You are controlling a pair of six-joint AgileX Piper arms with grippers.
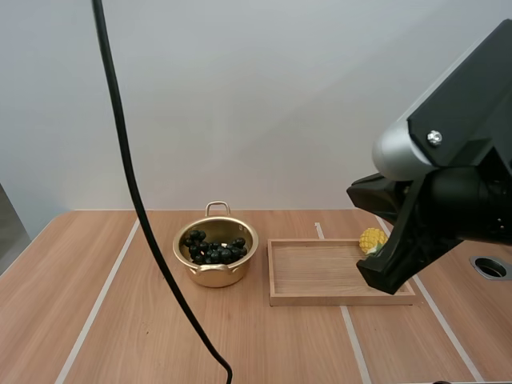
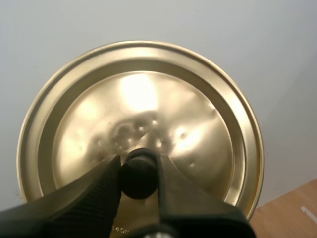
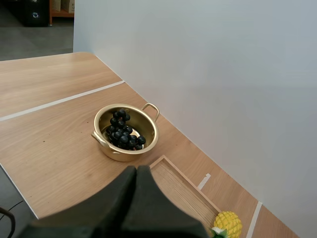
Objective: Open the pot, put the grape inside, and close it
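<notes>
Left end effector [image 2: 139,166]: gripping round gold metal lid [image 2: 148,94].
Right end effector [image 3: 136,171]: closed, empty.
Gold metal pot [image 1: 214,275]: holds dark grapes [image 1: 214,248].

A plain pale wall [image 1: 280,96] stands directly behind a light wooden table [image 1: 80,264]. Pale stripes [image 1: 100,300] run front to back across its top. A round opening [image 1: 490,267] sits near its right edge.

Near the far edge of the table [image 1: 48,320], left of centre: a pot [image 1: 214,277] with a bunch of grapes [image 1: 214,249] inside. Just right of it, not touching: a wooden tray [image 1: 316,276], a toy pineapple [image 1: 371,239] in its far right corner. Off the pot: the lid [image 2: 143,99], pinched in the left gripper [image 2: 139,161].
</notes>
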